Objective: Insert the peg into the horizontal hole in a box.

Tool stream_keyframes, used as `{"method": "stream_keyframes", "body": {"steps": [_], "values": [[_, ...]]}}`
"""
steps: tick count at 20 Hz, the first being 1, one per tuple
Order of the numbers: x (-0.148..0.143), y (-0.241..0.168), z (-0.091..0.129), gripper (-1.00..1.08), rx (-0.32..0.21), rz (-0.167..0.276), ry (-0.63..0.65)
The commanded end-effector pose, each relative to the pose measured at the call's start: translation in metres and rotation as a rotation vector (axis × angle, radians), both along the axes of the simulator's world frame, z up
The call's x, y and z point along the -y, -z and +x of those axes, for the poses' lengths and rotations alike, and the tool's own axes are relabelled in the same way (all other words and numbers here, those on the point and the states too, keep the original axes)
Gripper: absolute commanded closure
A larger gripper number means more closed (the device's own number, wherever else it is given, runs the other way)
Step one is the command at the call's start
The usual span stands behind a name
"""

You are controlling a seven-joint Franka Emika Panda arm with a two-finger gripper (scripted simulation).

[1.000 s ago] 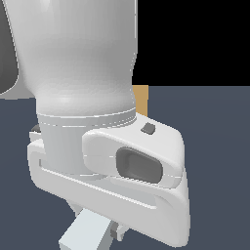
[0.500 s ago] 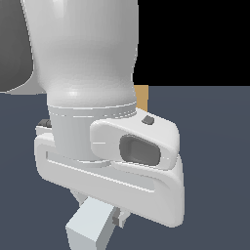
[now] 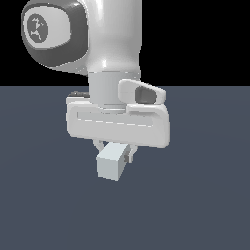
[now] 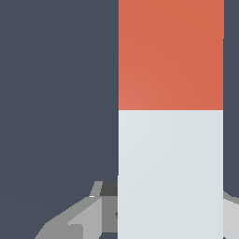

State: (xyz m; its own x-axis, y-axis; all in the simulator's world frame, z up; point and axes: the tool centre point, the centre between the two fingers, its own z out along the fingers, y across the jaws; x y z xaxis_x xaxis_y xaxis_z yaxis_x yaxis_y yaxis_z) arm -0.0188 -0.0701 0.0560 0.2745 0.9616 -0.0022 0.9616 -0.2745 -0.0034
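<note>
gripper (image 3: 113, 149) pinches the peg (image 3: 111, 163) | peg's pale end faces camera | floor (image 3: 205, 195) open around the peg on all sides

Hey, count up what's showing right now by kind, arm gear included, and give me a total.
Pegs: 1, the peg, pale with a red-orange end in the wrist view.
Grippers: 1, the gripper, shut on the peg.
Boxes: 0 in view now.
Total: 2
</note>
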Motion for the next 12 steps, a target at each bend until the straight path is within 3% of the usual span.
{"method": "stream_keyframes", "body": {"steps": [1,7,12], "values": [[-0.037,-0.014,0.004,1.08,0.004,0.000,-0.037],[-0.103,-0.036,0.007,1.08,0.004,0.000,-0.103],[-0.133,-0.046,0.008,1.08,0.004,0.000,-0.132]]}}
